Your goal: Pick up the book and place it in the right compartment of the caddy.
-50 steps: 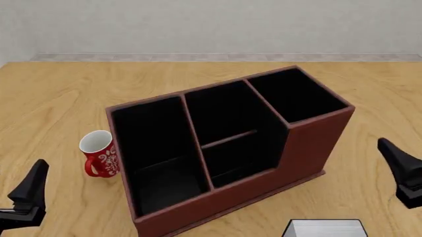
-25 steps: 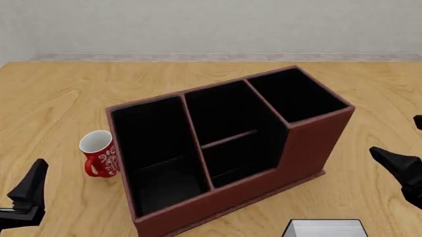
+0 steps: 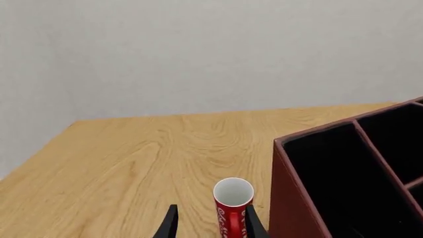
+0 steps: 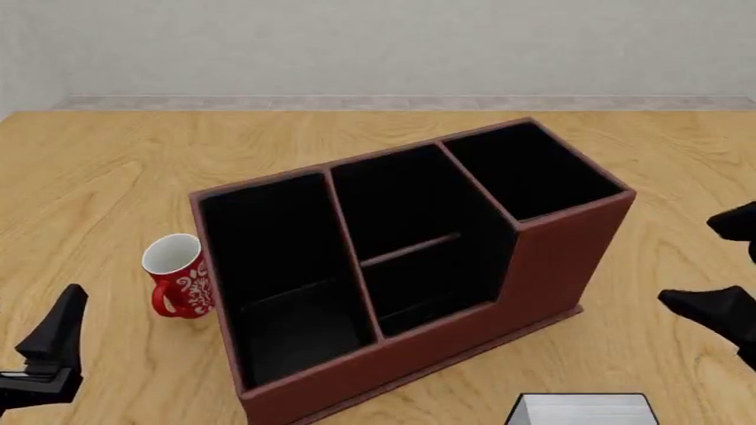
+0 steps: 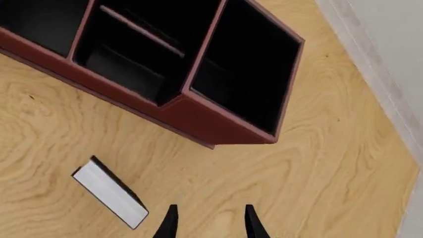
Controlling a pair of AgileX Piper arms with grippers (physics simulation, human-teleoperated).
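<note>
The small black-covered book with white pages stands on its edge beside the reddish-brown leather-look caddy, apart from it; the spread, empty right gripper is nearer.

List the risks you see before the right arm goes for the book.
1. The book stands on its edge on the table close to the caddy, so the open right gripper, now off to one side of it, may get poor purchase or push it against the caddy's front wall.
2. The right compartment is small with the tallest walls; a tilted book could catch on its rim.
3. The red mug stands beside the caddy's far end; nudging the caddy might tip it.
</note>
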